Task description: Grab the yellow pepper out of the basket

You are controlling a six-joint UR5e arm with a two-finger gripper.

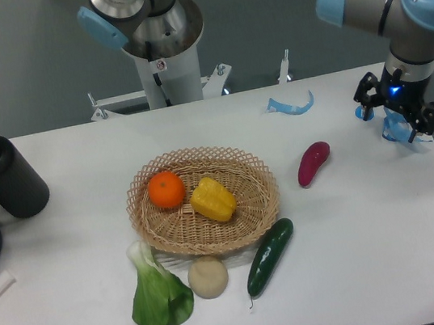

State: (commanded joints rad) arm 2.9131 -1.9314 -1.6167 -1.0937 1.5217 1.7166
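The yellow pepper (213,199) lies in the middle of the wicker basket (257,201), just right of a round orange fruit (165,190). My gripper (395,113) hangs far to the right, over the table's right edge, well away from the basket. Its fingers (364,99) stand apart with nothing between them.
A purple eggplant (313,163) lies right of the basket. A cucumber (269,256), a beige round vegetable (208,277) and a bok choy (160,294) lie in front of it. Blue plastic bits (290,106) sit at the back right. A black vase with red tulips (5,176) stands at the left.
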